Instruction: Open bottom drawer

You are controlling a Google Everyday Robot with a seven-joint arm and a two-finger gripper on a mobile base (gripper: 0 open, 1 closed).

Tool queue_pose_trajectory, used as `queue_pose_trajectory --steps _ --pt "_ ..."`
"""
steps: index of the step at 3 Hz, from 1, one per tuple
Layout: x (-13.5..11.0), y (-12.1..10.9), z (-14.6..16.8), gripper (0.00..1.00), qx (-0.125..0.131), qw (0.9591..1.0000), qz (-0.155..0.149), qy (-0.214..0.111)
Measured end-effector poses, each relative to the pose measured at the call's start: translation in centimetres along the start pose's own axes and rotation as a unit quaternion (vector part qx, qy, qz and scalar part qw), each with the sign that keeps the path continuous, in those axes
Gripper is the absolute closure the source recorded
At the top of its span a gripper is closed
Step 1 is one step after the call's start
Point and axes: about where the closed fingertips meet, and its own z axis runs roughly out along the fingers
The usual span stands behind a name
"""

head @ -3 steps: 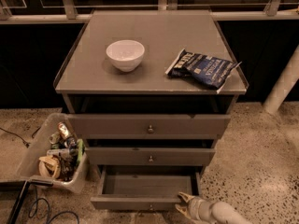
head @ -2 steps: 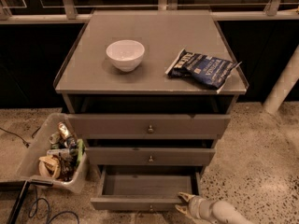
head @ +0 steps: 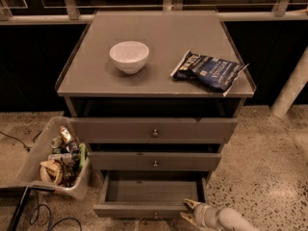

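nothing has visibly moved since a second ago. nearest me, my gripper (head: 189, 211) sits at the right end of the bottom drawer (head: 134, 209) front, jaws apart. that drawer, lowest of three, stands pulled out. left: a bin (head: 34, 154) of rubbish. farther, on the cabinet top (head: 159, 37): white bowl (head: 129, 56), chip bag (head: 209, 70).

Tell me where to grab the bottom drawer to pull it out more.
Take the small round knob at the middle of the flat front of the bottom drawer, coming straight in from the front. The panel is otherwise smooth, so the knob is likely the only sure hold. The gripper sits by the front's right end, off the knob.
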Motion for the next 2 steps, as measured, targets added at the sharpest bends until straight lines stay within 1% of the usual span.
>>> queue_pose_trajectory --steps 1,2 --pt "1.09 1.32 -0.22 0.84 -0.009 0.9999 0.012 -0.002" --pt "0.70 1.10 -0.45 1.00 -0.009 0.9999 0.011 -0.002"
